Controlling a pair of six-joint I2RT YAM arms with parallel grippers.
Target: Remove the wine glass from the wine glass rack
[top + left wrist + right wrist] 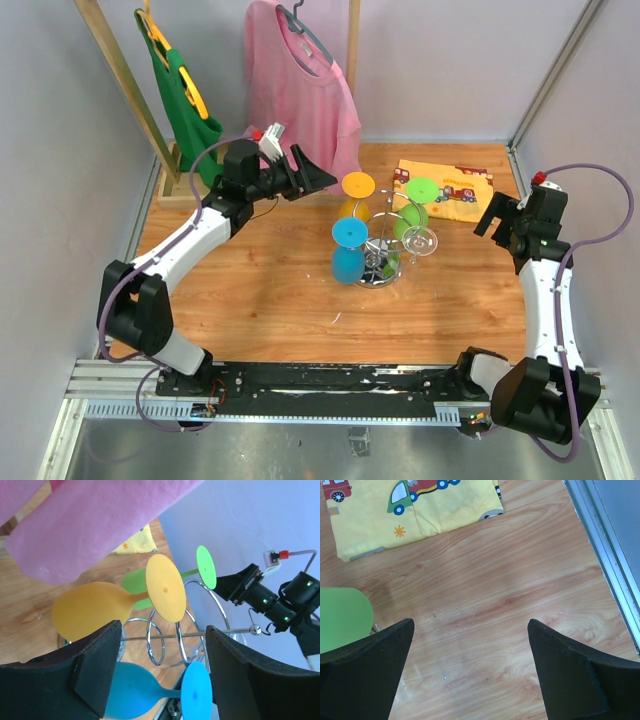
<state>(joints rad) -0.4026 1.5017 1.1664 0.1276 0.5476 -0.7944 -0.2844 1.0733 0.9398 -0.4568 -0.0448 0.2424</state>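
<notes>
readable text: none in any of the three views
yellow cloth [380,525]: only printed pictures, small cars and a truck with round wheels, and one orange star-like mark; no letters or numbers on it
green cloth [190,125]: hangs at the back on a yellow hanger; no letters or drawing to be seen on it
brands and numbers: none can be made out
</notes>
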